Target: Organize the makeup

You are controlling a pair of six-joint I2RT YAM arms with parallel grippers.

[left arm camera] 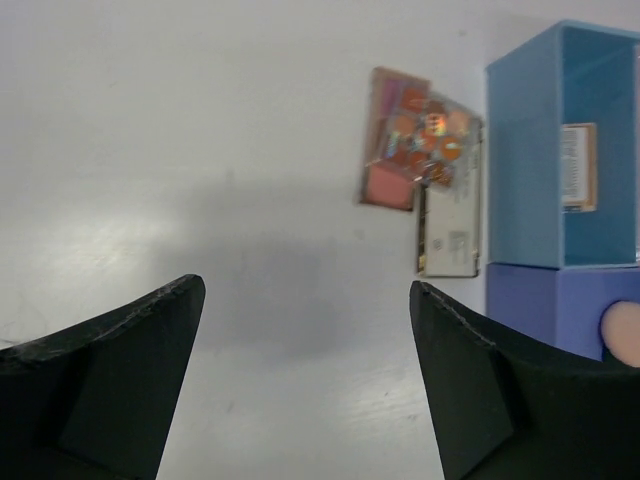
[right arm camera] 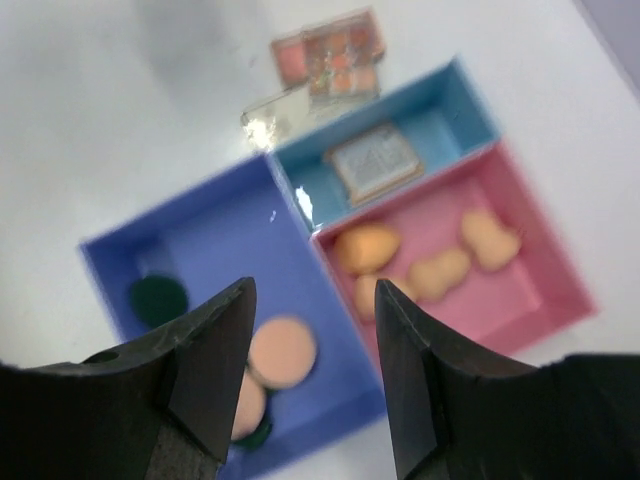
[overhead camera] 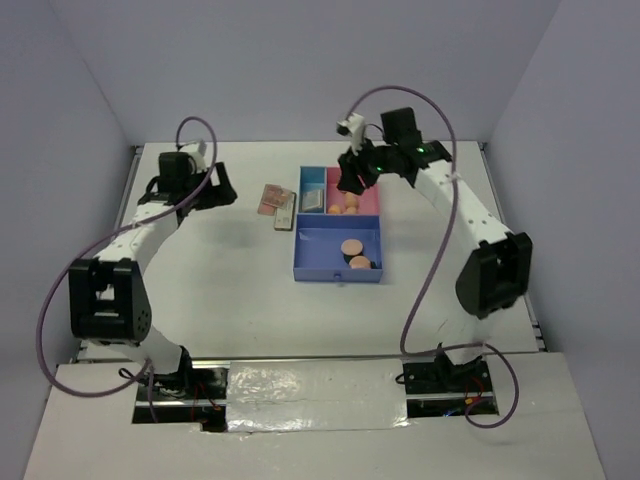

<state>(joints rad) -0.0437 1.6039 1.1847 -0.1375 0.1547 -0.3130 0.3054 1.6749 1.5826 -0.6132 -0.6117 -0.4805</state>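
Two empty hands, left hand (left arm camera: 305,290) wide apart, right hand (right arm camera: 315,290) half-parted above tray (right arm camera: 215,235).

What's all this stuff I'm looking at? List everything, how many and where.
Tray: one; blue, light blue and pink compartments; mid-table.
Sponges: four, peach, pink compartment.
Puffs: two, peach, big blue compartment.
Discs: two seen, dark green, big blue compartment; one partly under a puff.
Palette in tray: one, pale, light blue compartment.
Loose palettes: at least two, overlapping; pink-brown pans and a pale slim case; on the table left of the tray.
Table: one, white.
Left arm, right arm: white and black, bolted at the near edge.
Left claw: black, open, empty, over bare table.
Right claw: black, open, empty, above the tray.
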